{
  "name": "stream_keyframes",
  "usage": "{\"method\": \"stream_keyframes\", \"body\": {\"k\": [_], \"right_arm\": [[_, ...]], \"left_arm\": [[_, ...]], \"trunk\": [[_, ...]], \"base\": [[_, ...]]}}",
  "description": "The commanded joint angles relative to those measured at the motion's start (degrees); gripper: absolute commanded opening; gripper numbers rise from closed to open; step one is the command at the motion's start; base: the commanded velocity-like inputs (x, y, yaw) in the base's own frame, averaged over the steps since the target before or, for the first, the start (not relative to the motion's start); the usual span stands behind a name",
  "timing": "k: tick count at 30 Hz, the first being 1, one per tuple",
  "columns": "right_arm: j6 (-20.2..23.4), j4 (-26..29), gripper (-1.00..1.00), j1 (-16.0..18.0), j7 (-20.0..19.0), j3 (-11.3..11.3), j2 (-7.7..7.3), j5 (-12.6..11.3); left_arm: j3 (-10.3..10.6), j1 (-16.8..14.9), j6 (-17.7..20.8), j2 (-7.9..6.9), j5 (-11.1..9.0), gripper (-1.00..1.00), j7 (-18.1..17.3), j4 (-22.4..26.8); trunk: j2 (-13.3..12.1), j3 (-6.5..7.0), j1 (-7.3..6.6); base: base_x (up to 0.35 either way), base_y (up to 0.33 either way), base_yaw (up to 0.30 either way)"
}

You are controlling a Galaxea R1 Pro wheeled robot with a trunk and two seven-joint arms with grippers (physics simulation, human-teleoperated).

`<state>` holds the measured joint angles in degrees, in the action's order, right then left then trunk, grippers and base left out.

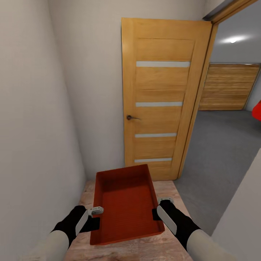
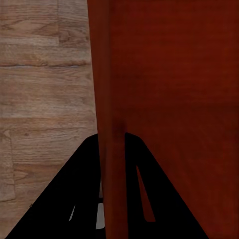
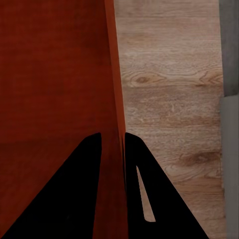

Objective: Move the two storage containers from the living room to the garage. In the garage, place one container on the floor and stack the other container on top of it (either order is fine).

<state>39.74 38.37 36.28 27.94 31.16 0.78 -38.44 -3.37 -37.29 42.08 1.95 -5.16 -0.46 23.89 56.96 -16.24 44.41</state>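
The left gripper [image 1: 95,211] is closed on the left wall of the storage container [image 1: 125,204], one finger inside and one outside, and the right gripper [image 1: 162,207] pinches the opposite wall the same way. Holding both long sides keeps the bin level and centred in front of the robot as it travels (a one-sided grip would likely let it tip). The bin hangs above light wood plank flooring [image 1: 165,190] in a narrow passage, just short of an open wooden door [image 1: 161,98]. Beyond the doorway lies the garage, with its dark grey floor [image 1: 217,152] and a plank door [image 1: 228,87] at the back. An orange-red shape [image 1: 257,110] at the picture's edge may be the other bin.
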Motion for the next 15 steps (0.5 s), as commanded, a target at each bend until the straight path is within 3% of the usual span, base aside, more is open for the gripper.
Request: {"method": "stream_keyframes", "body": {"k": [1, 15], "right_arm": [[-0.01, 0.03, -1.00, 0.02, 0.47, 1.07, 0.01, -1.36], [-0.01, 0.04, -1.00, 0.02, 0.45, 1.04, 0.01, -1.34]], "left_arm": [[-0.51, -0.07, 0.28, 0.25, -0.55, -1.00, 0.20, 0.11], [-0.52, -0.07, 0.28, 0.25, -0.55, -1.00, 0.20, 0.11]], "trunk": [[0.05, -0.07, 0.04], [0.05, -0.07, 0.04]], "base": [[0.332, 0.000, 0.000], [0.332, 0.000, 0.000]]}}
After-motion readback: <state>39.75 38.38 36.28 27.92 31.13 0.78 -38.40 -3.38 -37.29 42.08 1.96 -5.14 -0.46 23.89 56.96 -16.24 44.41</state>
